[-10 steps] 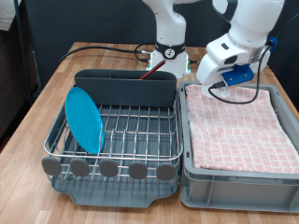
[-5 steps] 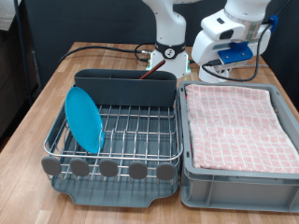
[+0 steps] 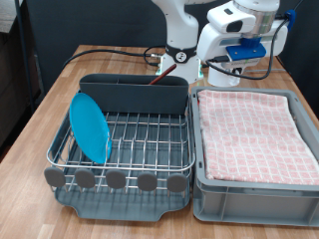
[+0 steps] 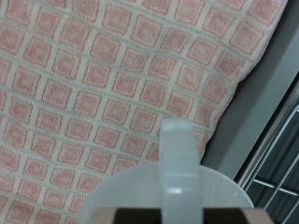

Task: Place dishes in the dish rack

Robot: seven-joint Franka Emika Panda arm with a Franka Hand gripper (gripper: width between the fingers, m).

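Observation:
My gripper (image 3: 217,66) hangs above the far end of the cloth-lined bin, near the dish rack's back corner. In the wrist view a small white mug (image 4: 177,182) with its handle up sits close under the hand, and the gripper is shut on it. In the exterior view I cannot tell the mug from the white hand. The bright-blue plate (image 3: 90,125) stands upright in the silver wire rack (image 3: 150,139) at the exterior view's left. A dark reddish spoon handle (image 3: 159,78) sticks out of the tall grey utensil compartment (image 3: 135,93).
The grey bin (image 3: 254,194) lined with pink checked cloth (image 3: 254,124) stands at the exterior view's right, touching the rack's tray; the cloth (image 4: 112,84) fills the wrist view. Black cables and the robot's base (image 3: 181,55) lie behind the rack.
The gripper has risen and moved towards the exterior view's left and top, from over the bin's cloth towards the rack's back corner. Plate and spoon have not moved.

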